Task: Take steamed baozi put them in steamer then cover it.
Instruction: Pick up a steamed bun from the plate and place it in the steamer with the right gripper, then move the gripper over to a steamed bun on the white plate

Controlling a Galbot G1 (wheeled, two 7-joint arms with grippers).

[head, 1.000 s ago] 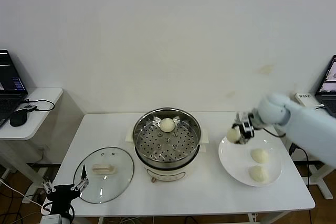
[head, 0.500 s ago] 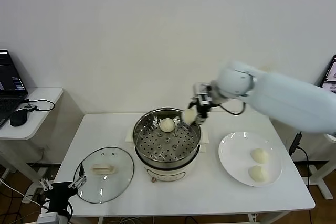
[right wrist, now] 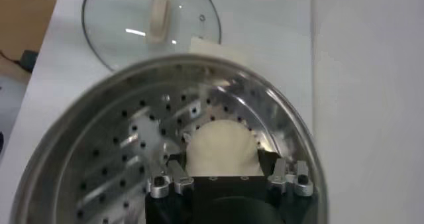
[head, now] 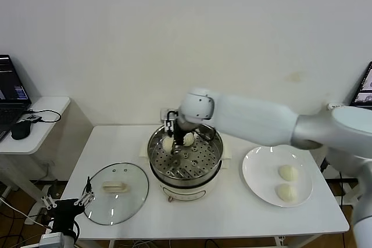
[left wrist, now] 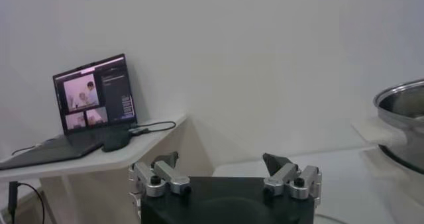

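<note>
The head camera looked forward and down from well back, taking in the whole table [head: 244,213]. The right wrist camera hung close above the steamer [right wrist: 99,146], facing down into it, with the glass lid [right wrist: 151,20] beyond; both showed in the head view too. The left wrist camera sat low, apparently beside the table, facing a laptop [left wrist: 93,96].

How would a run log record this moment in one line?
right tool: holding bun over steamer | one bun inside | two on plate | lid off | left tool: idle, open
</note>
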